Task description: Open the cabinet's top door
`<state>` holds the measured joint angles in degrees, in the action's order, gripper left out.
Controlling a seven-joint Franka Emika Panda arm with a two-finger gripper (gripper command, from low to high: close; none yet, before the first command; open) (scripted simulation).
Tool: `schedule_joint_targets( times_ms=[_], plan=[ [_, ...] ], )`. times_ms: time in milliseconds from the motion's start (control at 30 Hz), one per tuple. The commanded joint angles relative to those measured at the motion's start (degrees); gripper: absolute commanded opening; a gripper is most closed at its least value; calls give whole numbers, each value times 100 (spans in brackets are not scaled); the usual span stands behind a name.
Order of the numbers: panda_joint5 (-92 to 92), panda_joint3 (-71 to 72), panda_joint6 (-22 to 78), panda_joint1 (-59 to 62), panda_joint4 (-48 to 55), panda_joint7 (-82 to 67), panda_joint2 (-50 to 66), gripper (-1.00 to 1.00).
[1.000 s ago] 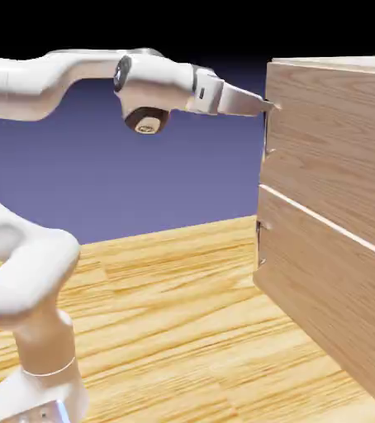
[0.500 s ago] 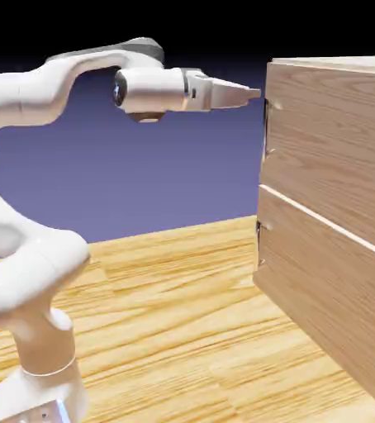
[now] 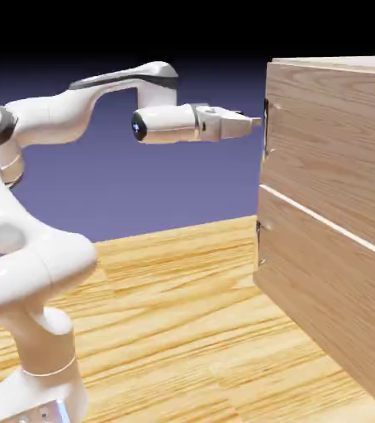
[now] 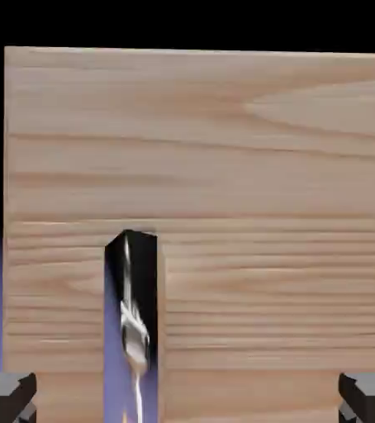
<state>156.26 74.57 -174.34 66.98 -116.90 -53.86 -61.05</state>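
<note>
Reaching level toward the right of the exterior view, the white arm is holding its hand (image 3: pixel 253 122) just short of the cabinet (image 3: pixel 339 215), with a thin gap showing between the fingertips and the wood. The cabinet is standing on the right side of the wooden surface (image 3: pixel 182 330), a tall light-brown wood-grain box with two stacked front panels. The top door (image 3: pixel 339 140) is sitting closed, flush with the cabinet's front, and its small dark vertical handle (image 3: pixel 267 130) is lying near the door's edge closest to the hand. The lower panel (image 3: pixel 331 297) is also sitting closed beneath it. In the hand view, the top door is filling most of the picture, and the dark handle (image 4: pixel 133 330) is showing left of centre, between the two grey fingertips (image 4: pixel 5 396) at the bottom corners. The hand's fingers are standing wide apart and are gripping nothing. Nothing is standing between the hand and the handle; only the blue-violet backdrop (image 3: pixel 174 190) is showing behind the arm.
</note>
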Motion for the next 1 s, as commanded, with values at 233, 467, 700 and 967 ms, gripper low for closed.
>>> schedule_joint_targets(
  times_ms=[233, 467, 700, 967],
  plan=[
    [327, 649, 30, 1142, 945, -137, 51, 0],
    [226, 109, 692, 193, -93, -286, 112, -100],
    [-152, -817, 1605, -1237, -1538, -422, 136, -100],
    [-1040, -2171, 2626, -2898, -3140, -351, -133, -100]
  ],
)
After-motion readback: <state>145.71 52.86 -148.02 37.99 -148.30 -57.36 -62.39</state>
